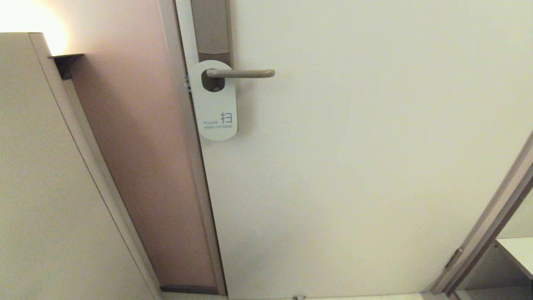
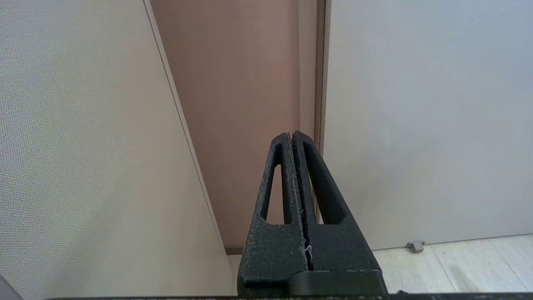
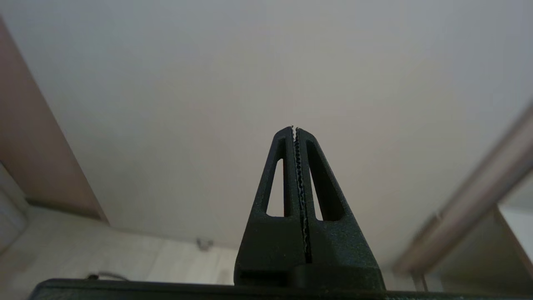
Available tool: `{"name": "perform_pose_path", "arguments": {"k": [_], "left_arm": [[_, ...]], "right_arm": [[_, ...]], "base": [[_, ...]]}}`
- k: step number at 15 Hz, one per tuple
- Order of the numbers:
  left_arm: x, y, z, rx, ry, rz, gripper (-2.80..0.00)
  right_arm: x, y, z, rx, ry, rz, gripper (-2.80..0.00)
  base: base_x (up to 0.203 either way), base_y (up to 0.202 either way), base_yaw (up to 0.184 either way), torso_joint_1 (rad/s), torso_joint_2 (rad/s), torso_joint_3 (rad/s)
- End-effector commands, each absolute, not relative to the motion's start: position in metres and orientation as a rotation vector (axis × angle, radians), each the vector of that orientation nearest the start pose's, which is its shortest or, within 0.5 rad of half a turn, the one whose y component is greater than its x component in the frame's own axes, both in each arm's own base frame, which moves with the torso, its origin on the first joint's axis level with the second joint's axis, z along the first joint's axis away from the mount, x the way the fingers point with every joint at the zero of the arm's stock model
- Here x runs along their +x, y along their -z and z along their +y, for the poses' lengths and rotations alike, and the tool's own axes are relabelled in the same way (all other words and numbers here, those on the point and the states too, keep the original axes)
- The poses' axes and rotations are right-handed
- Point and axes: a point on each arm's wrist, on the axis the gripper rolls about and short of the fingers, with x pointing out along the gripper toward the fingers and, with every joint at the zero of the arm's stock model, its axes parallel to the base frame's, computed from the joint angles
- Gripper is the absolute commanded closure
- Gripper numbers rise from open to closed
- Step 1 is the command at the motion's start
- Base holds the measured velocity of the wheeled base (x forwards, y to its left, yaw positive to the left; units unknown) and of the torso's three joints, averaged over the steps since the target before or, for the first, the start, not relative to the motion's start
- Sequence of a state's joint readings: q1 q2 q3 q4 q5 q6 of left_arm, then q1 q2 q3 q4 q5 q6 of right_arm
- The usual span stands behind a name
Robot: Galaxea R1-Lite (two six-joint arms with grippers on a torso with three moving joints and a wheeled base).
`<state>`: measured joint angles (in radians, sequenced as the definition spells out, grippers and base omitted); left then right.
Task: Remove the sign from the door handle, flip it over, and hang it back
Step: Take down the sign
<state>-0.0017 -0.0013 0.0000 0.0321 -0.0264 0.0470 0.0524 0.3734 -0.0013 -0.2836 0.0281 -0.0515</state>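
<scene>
Head view, upper centre-left of the frame: the sign [image 1: 215,109] hangs on the door handle [image 1: 243,73], white "MAKE UP ROOM" face outward, its oval hole around the lever's root. My left claw [image 2: 292,134] and right claw [image 3: 295,128] are both fully closed, empty, low before the door [image 1: 374,166]. Judged next: I open the right claw, pinch the sign's lower edge, then slide it along the lever toward the tip.
</scene>
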Motion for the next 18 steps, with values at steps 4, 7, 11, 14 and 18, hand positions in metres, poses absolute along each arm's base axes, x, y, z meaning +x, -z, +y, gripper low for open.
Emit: {"name": "perform_pose_path", "arguments": {"k": [4, 7, 11, 14, 18], "left_arm": [[-0.023, -0.072, -0.001, 0.047, 0.028, 0.032, 0.0], [-0.023, -0.072, -0.001, 0.047, 0.028, 0.032, 0.0], [-0.023, -0.072, -0.001, 0.047, 0.029, 0.032, 0.0], [-0.023, -0.072, -0.001, 0.047, 0.028, 0.032, 0.0], [-0.023, -0.072, -0.001, 0.047, 0.028, 0.032, 0.0]], "right_arm": [[-0.006, -0.091, 0.001, -0.051, -0.049, 0.079, 0.0], [-0.015, -0.08, 0.001, -0.05, -0.042, 0.067, 0.0], [-0.023, -0.076, 0.001, -0.053, -0.034, 0.002, 0.0], [-0.023, -0.075, 0.0, -0.027, -0.025, 0.0, 0.0], [-0.023, -0.076, 0.0, -0.069, -0.029, -0.004, 0.0]], "base": [[0.0, 0.0, 0.0, 0.0, 0.0, 0.0], [0.0, 0.0, 0.0, 0.0, 0.0, 0.0], [0.0, 0.0, 0.0, 0.0, 0.0, 0.0], [0.0, 0.0, 0.0, 0.0, 0.0, 0.0], [0.0, 0.0, 0.0, 0.0, 0.0, 0.0]]}}
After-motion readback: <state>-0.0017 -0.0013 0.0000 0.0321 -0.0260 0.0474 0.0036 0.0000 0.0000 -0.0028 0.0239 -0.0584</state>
